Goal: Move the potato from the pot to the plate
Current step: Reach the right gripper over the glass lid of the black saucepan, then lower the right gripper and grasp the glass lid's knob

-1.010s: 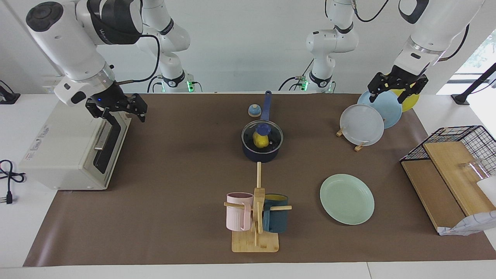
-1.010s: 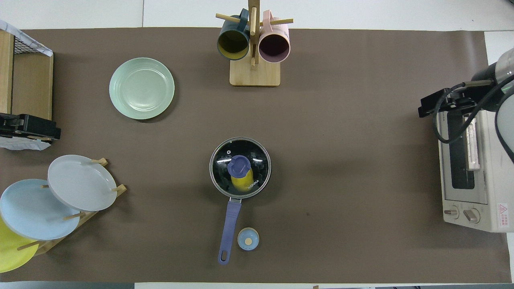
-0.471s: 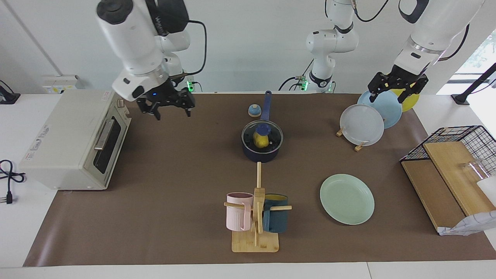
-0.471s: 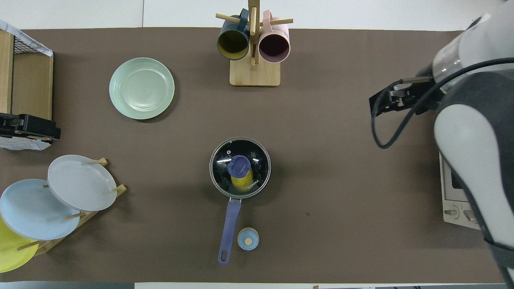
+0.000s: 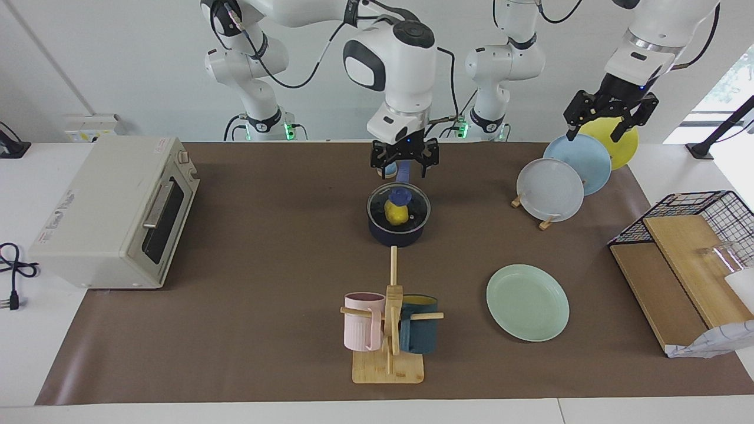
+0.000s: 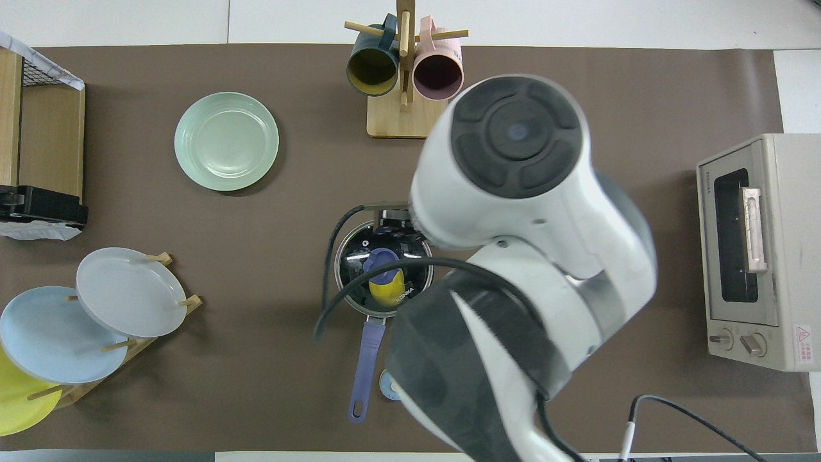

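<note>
The dark blue pot (image 5: 398,231) stands mid-table with a glass lid (image 5: 412,207) on it; its handle (image 5: 404,172) points toward the robots. The yellow potato (image 5: 396,214) shows through the lid under the blue knob (image 5: 400,194). It also shows in the overhead view (image 6: 387,292) inside the pot (image 6: 351,290). My right gripper (image 5: 404,166) hangs open and empty above the pot, apart from the lid. The mint-green plate (image 5: 527,302) lies flat and bare, farther from the robots, toward the left arm's end. My left gripper (image 5: 608,121) waits open, high over the plate rack.
A toaster oven (image 5: 112,212) stands at the right arm's end. A mug tree (image 5: 389,330) with a pink and a teal mug stands farther out than the pot. A rack (image 5: 551,188) holds grey, light-blue and yellow plates. A wire basket (image 5: 701,218) is on a wooden shelf.
My right arm has swung from over the toaster oven across the table to above the pot, gripper still open. My left gripper has risen slightly over the plate rack.
</note>
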Controlling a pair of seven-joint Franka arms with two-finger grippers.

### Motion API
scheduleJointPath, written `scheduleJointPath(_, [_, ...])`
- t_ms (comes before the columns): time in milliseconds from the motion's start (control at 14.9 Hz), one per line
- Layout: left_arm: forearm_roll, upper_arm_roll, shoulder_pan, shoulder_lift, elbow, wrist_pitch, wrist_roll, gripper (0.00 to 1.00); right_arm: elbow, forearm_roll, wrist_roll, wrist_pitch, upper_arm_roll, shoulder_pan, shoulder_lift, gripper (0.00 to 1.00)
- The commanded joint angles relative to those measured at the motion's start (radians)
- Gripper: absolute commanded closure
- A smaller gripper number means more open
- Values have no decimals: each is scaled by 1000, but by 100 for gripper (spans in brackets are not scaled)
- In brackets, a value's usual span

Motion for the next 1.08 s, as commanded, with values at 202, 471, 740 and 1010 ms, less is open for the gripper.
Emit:
scheduleJointPath(202, [15, -12, 4, -33, -10, -6, 0, 0, -187, -43, -10, 196, 26, -44, -21, 0])
scheduleJointPath(471, [15, -12, 3, -33, -10, -8, 0, 0, -192, -43, -82, 226, 26, -86, -15, 0])
scheduleJointPath(740, [15, -12, 3, -34, -12, -11, -3, 0, -198, -36, -87, 240, 26, -101, -14, 0])
scheduleJointPath(1010, [15, -12, 3, -37, -21, -15, -7, 0, -215, -29, -56, 277, 26, -95, -14, 0])
